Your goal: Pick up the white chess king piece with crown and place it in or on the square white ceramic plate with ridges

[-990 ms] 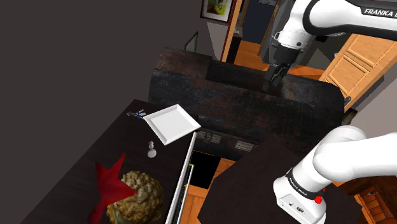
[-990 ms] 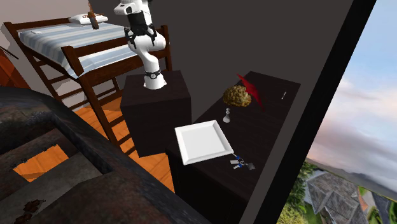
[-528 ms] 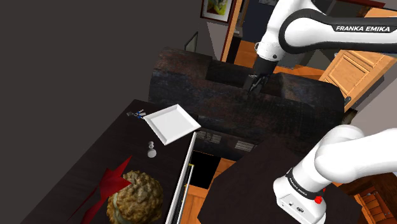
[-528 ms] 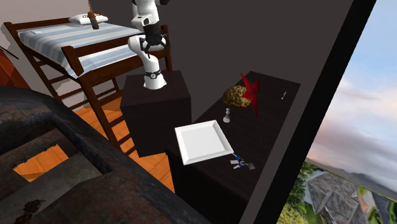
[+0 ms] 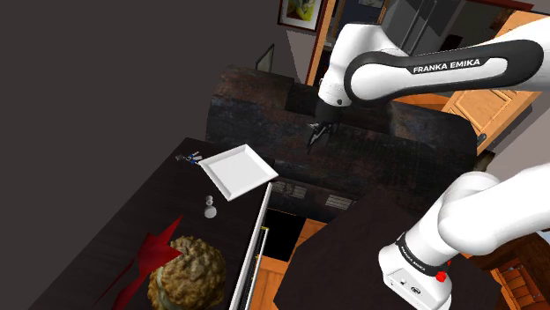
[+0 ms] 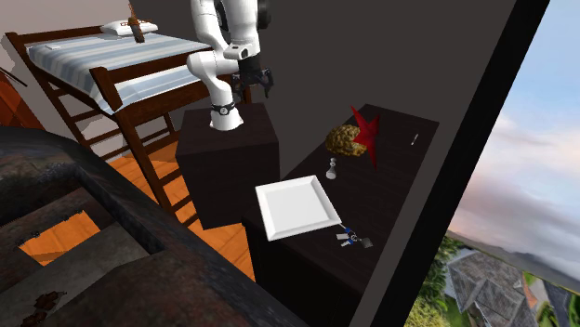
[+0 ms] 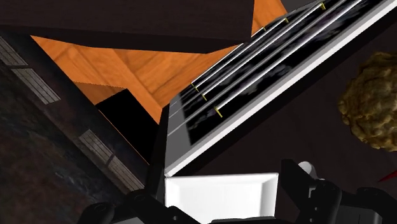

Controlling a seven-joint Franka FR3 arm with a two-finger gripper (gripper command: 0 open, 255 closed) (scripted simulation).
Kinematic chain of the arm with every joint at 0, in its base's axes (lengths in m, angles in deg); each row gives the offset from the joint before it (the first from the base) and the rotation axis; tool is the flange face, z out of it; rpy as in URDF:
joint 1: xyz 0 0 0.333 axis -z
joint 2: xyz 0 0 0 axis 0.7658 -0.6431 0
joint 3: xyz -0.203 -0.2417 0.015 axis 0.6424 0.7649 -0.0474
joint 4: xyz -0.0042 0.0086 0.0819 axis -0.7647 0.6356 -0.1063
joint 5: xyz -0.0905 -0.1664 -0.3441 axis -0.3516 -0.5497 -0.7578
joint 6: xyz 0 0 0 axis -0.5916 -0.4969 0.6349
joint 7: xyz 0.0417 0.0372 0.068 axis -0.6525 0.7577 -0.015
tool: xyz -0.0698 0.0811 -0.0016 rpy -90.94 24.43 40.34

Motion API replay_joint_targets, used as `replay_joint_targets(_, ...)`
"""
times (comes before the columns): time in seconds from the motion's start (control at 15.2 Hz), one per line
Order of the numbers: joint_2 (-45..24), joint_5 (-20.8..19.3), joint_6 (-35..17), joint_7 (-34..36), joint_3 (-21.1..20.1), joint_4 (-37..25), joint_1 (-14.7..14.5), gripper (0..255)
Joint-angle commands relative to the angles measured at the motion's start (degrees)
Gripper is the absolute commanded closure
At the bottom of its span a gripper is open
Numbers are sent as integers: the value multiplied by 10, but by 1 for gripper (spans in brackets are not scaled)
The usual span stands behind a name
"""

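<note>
Aloft, the gripper (image 5: 314,139) hangs, jaws parted, well apart from the chess king (image 5: 210,208).

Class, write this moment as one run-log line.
stage: pre-grasp | king: upright on dark table, near plate | plate: empty | gripper: open, empty

The white jointed arm (image 5: 423,66) has swung across, carrying its black two-finger tool (image 5: 315,136) toward 8 o'clock in the shoulder view. It now hangs at 2 o'clock from the square white plate (image 5: 235,170), nearer than before. The red star-shaped thing (image 5: 152,249) by the brown lumpy ball (image 5: 187,269) has turned and stands more upright than a second ago.
</note>
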Motion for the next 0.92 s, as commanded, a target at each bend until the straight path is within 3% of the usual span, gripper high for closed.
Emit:
replay_joint_targets(0.0, -35, 3, -36, 18, -19, -6, -6, 0)
replay_joint_targets(0.46, -170, -23, -142, 95, -80, -55, -17, 0)
replay_joint_targets(0.86, -300, -96, -207, 185, -115, -126, -31, 0)
